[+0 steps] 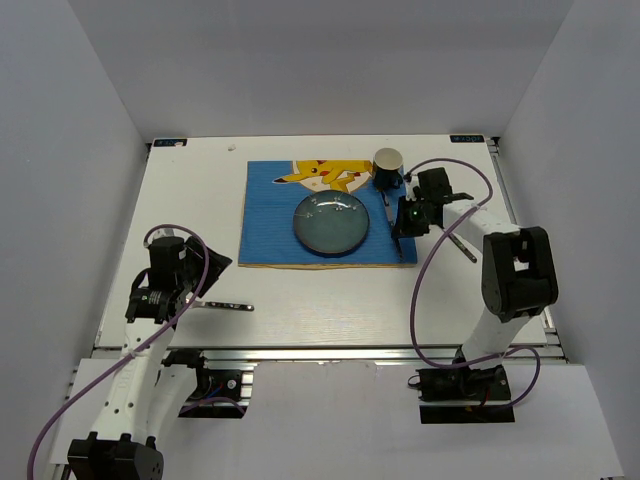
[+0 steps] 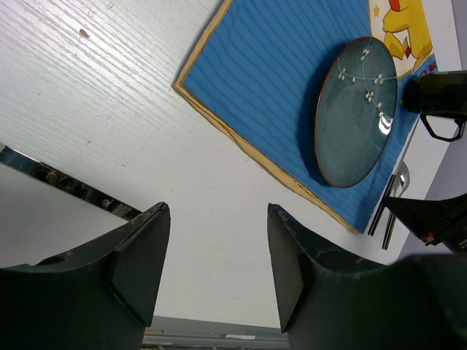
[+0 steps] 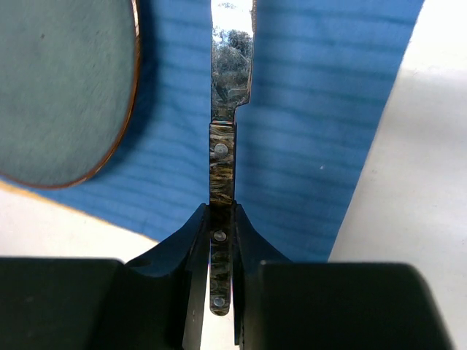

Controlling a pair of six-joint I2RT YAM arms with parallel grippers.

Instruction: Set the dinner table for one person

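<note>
The white dinner table (image 1: 330,300) carries a blue placemat (image 1: 270,215) with a yellow cartoon figure. A teal plate (image 1: 332,222) lies on the mat, and a cup (image 1: 388,160) stands at its far right corner. My right gripper (image 1: 403,225) is shut on a knife (image 3: 222,160) with a dark marbled handle. In the right wrist view the blade lies over the placemat (image 3: 314,109), just right of the plate (image 3: 62,87). My left gripper (image 2: 217,219) is open and empty over bare table at the near left (image 1: 200,275).
A metal utensil (image 1: 225,305) lies on the table just right of my left gripper. Another utensil (image 1: 462,247) lies on the table right of the mat, beside my right arm. Grey walls close in the table on three sides.
</note>
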